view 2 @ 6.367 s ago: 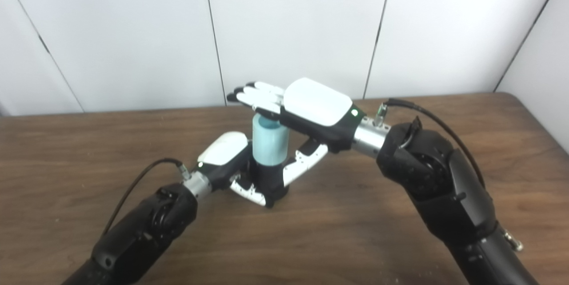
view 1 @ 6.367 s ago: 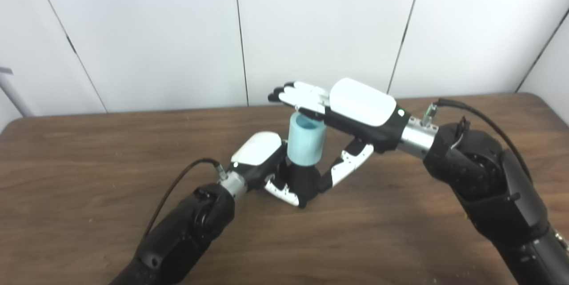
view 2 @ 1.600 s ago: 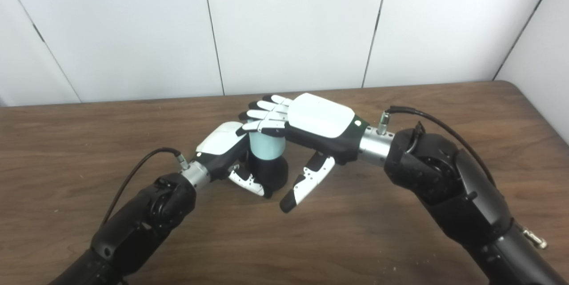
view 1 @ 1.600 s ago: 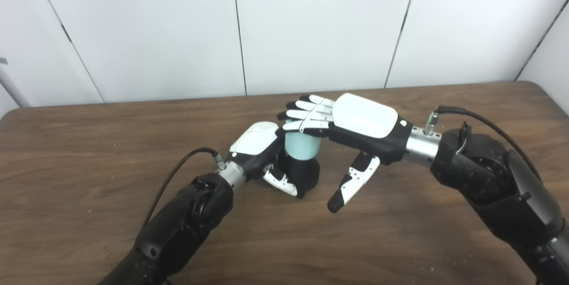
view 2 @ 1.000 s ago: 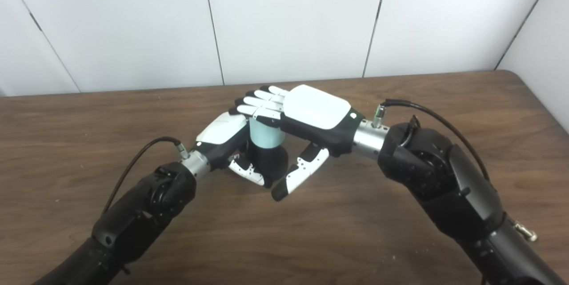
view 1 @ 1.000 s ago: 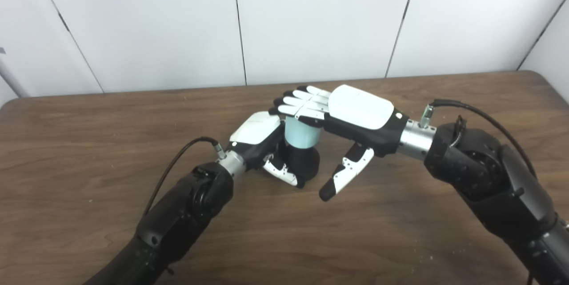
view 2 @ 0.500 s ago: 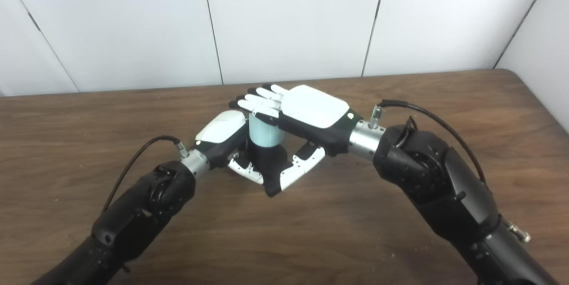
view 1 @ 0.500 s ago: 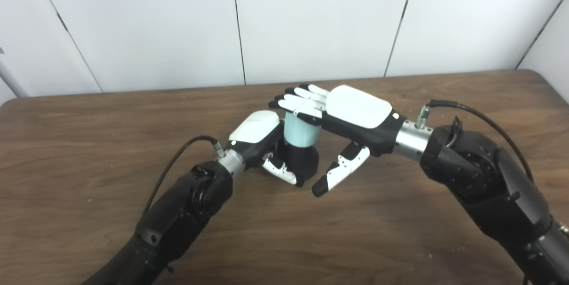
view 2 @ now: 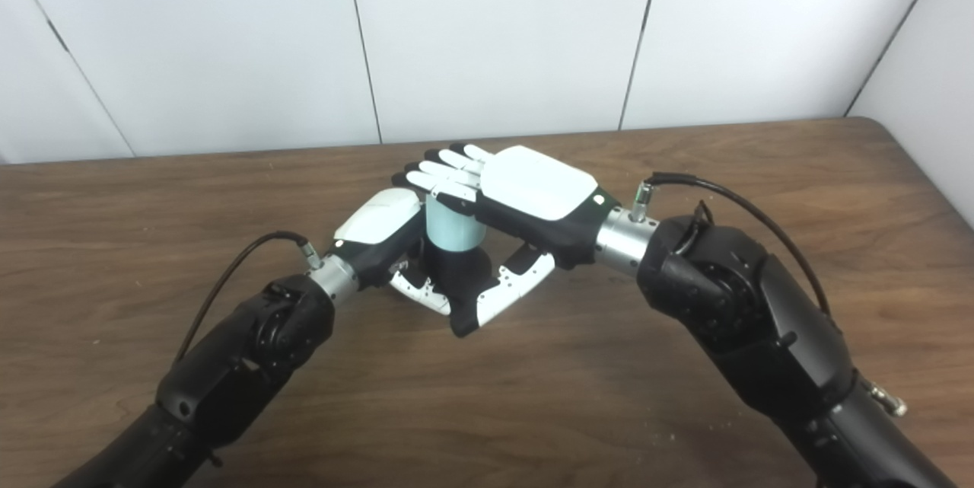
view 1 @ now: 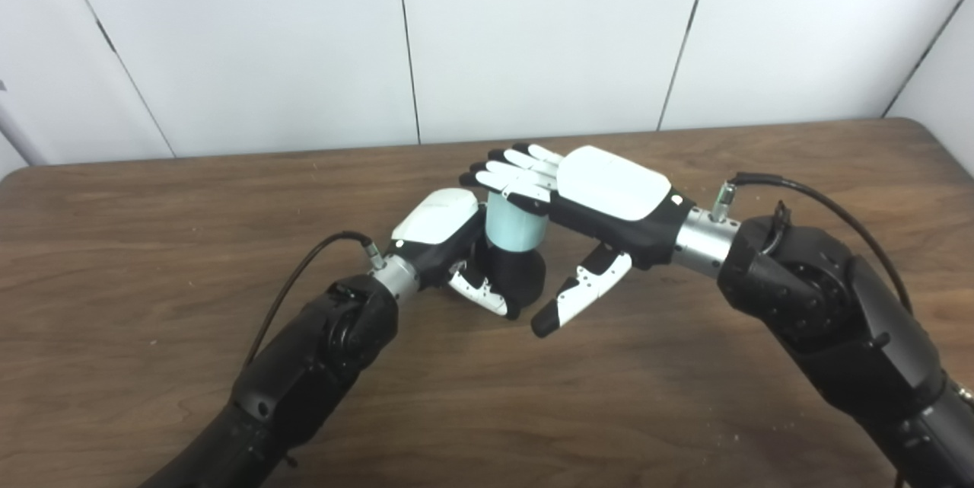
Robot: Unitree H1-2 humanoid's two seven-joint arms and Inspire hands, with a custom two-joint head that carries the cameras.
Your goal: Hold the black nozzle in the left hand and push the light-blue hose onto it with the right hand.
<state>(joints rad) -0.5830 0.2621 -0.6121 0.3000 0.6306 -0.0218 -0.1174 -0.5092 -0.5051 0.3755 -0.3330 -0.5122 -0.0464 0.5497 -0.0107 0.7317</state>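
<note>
Short light-blue cylindrical hose (view 1: 516, 223) upright on black rounded nozzle (view 1: 519, 276), mid-table nearer the far edge of the brown wooden table (view 1: 152, 244), left hand (view 1: 449, 244) closed around nozzle, right hand (view 1: 586, 199) flat, fingers extended over hose top, hiding its opening, grasping nothing.

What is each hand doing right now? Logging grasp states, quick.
Left hand: shut on the black nozzle.
Right hand: open, fingers flat on top of the light-blue hose.

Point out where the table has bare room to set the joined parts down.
Bare brown wooden table shows left of the left hand, along the wall behind both hands, and right of the right hand. The middle is crowded: black nozzle, light-blue hose, both hands.
</note>
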